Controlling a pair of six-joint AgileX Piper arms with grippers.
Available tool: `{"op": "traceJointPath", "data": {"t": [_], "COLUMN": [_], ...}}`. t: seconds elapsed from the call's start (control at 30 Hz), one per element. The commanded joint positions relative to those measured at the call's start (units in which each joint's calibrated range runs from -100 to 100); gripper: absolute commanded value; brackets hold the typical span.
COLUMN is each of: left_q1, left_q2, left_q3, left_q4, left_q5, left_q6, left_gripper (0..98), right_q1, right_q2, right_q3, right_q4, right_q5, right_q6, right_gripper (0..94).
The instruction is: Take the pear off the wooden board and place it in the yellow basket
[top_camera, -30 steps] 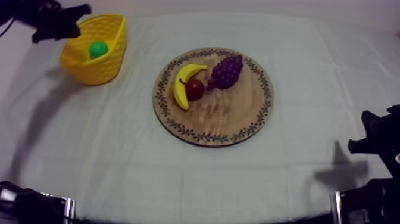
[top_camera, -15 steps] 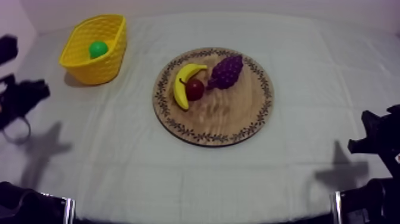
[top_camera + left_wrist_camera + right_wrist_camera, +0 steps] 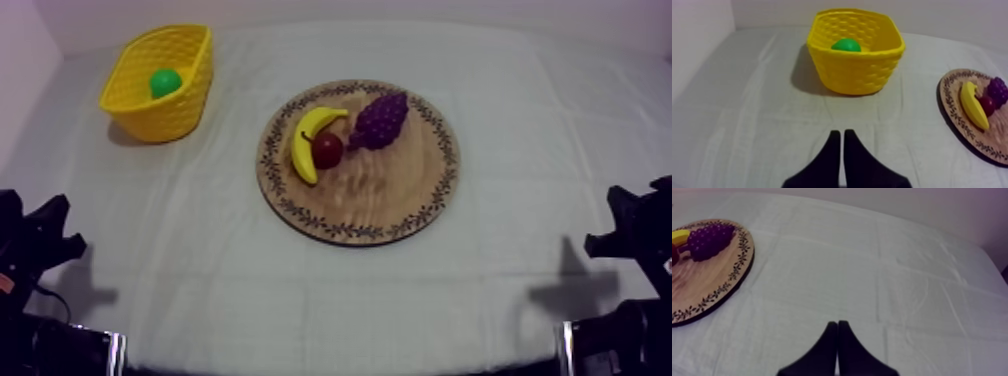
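The green pear (image 3: 165, 82) lies inside the yellow basket (image 3: 190, 110) at the table's far left; the left wrist view has the pear (image 3: 846, 45) in the basket (image 3: 854, 70) too. The round wooden board (image 3: 400, 190) in the middle carries a banana (image 3: 306, 143), a small red fruit (image 3: 327, 150) and a bunch of grapes (image 3: 379, 120). My left gripper (image 3: 839, 135) is shut on nothing, low at the left side (image 3: 45, 235), well short of the basket. My right gripper (image 3: 837, 325) is shut, empty, low at the right (image 3: 625, 225).
The board's rim (image 3: 742, 268) with the grapes (image 3: 709, 240) lies off to one side of my right gripper. Bare cloth stretches between both grippers and the board. A pale wall (image 3: 25, 60) stands past the table's left edge.
My left arm has drawn back from above the basket, down the left side, to rest low at the left edge. The pear stays in the basket. The right arm has not moved.
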Motion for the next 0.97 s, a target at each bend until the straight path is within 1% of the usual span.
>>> {"op": "traceJointPath", "data": {"t": [0.0, 0.13, 0.27, 0.4, 0.93], "left_q1": [0.11, 0.2, 0.2, 0.2, 0.2], "left_q2": [-0.5, -0.6, -0.63, -0.63, -0.63], "left_q3": [0.08, 0.79, 1.0, 1.05, 1.07], "left_q4": [0.11, 0.19, 0.2, 0.21, 0.21], "left_q5": [-0.33, -4.33, -5.51, -5.78, -5.87], "left_q6": [0.89, 4.65, 6.7, 7.25, 7.38], "left_gripper": [0.1, 0.1, 0.1, 0.1, 0.1], "right_q1": [0.0, 0.0, 0.0, 0.0, 0.0], "right_q2": [0.01, 0.01, 0.01, 0.01, 0.01], "right_q3": [0.03, 0.03, 0.03, 0.03, 0.03], "right_q4": [-0.01, -0.01, -0.01, -0.01, -0.01], "right_q5": [-0.03, -0.03, -0.03, -0.03, -0.03], "right_q6": [-0.02, -0.03, -0.02, -0.01, -0.05], "right_gripper": [0.3, 0.3, 0.3, 0.3, 0.3]}}
